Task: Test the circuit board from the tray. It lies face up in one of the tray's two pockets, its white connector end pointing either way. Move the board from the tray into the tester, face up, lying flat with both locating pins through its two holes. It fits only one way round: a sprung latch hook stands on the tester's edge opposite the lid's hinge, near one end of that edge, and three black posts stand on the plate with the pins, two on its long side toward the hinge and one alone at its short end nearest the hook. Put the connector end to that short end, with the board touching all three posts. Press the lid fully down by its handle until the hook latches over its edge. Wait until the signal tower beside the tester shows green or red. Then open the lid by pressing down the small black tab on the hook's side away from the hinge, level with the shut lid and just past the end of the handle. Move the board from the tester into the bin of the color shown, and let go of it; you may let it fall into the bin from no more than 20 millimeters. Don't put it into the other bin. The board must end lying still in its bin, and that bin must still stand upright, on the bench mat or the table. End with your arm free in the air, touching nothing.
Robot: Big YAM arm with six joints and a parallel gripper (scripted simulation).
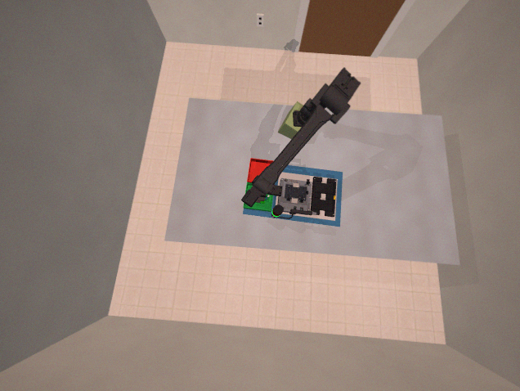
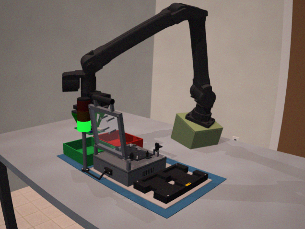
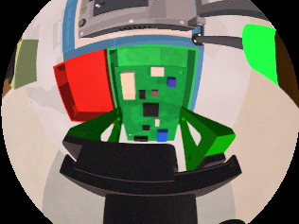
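Tool (image 3: 150, 127) was seen half open, gripped on the green board (image 3: 150, 96) | board was held in the air over the green bin (image 2: 74, 147) | red bin (image 2: 123, 139) was right beside it | tester (image 2: 128, 167) lid (image 2: 119, 130) was stood up, close by | tower (image 2: 83, 125) was lit green, near the tool | black tray (image 2: 170, 183) was left on the table (image 2: 246, 172).
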